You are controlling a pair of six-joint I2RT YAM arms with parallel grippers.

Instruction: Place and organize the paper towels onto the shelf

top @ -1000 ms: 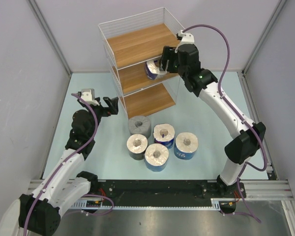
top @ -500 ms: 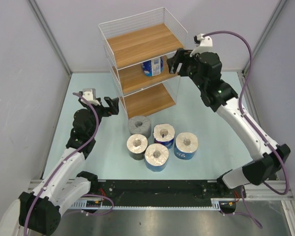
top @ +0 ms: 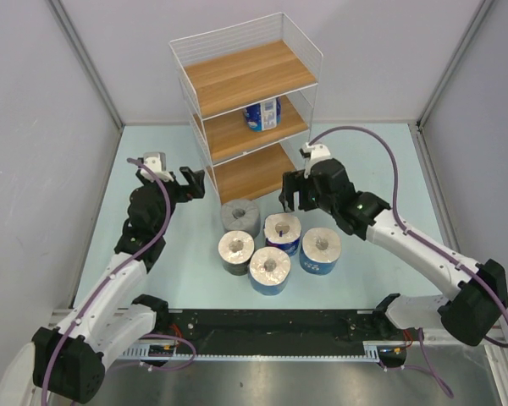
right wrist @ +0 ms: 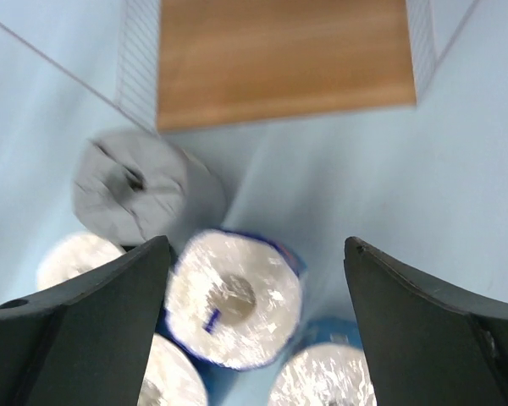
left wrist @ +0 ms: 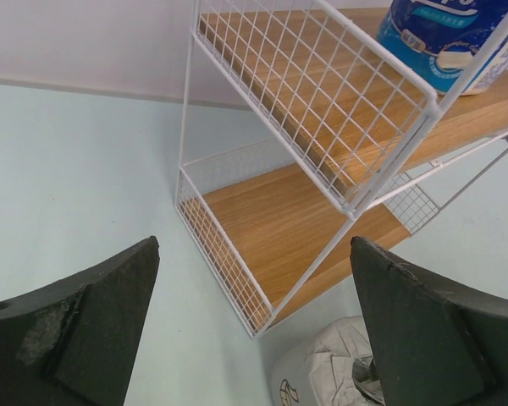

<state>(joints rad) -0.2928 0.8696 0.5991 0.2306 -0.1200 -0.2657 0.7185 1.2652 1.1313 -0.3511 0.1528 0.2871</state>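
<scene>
Away from the shelf came the right arm since a second before, leaving a shelved blue roll upright on the middle board, toward its right end. The right gripper hung over the rolls on the pale tabletop, released, its jaws spread wide with nothing between them. In the right wrist view the far blue roll lay directly below the gap. Five rolls stood on end in a tight cluster just near of the shelf. The grey roll was farthest and closest to the bottom board. The black roll stood near and left of it, the near blue roll sat at the front, and the right blue roll stood at the right. The left gripper hovered left of the shelf's bottom tier, also released and holding nothing.
</scene>
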